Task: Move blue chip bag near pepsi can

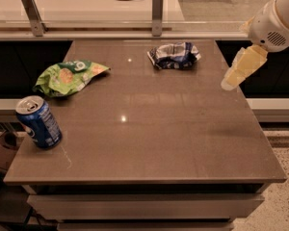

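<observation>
The blue chip bag (174, 55), crumpled, dark blue with silver-white patches, lies at the far middle of the brown table (149, 129). The pepsi can (38, 122), blue with a silver top, stands upright near the table's front left corner. My gripper (233, 78), with pale yellow fingers, hangs from the white arm above the table's right edge. It is to the right of the bag, a little nearer than it, and apart from it. It holds nothing that I can see.
A bright green chip bag (67, 76) lies at the left of the table, behind the can. A white counter with two metal posts (157, 6) runs along the far edge. Dark gaps flank the table left and right.
</observation>
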Motion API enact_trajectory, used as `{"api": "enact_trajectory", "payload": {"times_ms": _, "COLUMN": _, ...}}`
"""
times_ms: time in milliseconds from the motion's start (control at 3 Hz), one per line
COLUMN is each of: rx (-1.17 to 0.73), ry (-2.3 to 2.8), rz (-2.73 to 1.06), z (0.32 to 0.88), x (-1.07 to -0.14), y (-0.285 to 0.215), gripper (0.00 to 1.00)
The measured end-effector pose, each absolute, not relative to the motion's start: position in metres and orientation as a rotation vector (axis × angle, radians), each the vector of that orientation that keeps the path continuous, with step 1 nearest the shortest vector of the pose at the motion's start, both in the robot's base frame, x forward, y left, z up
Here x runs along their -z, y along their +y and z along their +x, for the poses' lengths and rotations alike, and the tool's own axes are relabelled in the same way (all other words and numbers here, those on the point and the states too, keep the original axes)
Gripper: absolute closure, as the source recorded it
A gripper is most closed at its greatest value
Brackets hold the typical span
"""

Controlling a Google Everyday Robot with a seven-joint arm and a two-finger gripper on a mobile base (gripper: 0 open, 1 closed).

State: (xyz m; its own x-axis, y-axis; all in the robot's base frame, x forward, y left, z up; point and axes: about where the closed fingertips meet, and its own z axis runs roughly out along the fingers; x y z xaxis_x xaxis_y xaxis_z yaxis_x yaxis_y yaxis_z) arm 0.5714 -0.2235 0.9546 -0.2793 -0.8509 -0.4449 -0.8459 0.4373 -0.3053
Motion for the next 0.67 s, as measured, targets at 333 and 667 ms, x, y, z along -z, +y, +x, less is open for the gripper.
{"api": "enact_trajectory", "payload": {"times_ms": 333, "rx": -0.037, "ry": 2.086, "rz": -1.318, "z": 0.617, "x": -0.944, "y": -0.229, "gripper": 0.0}}
{"api": "enact_trajectory", "payload": {"times_ms": 667, "rx": -0.088, "ry": 2.049, "rz": -1.245, "z": 0.655, "x": -0.93, "y": -0.228, "gripper": 0.0}}
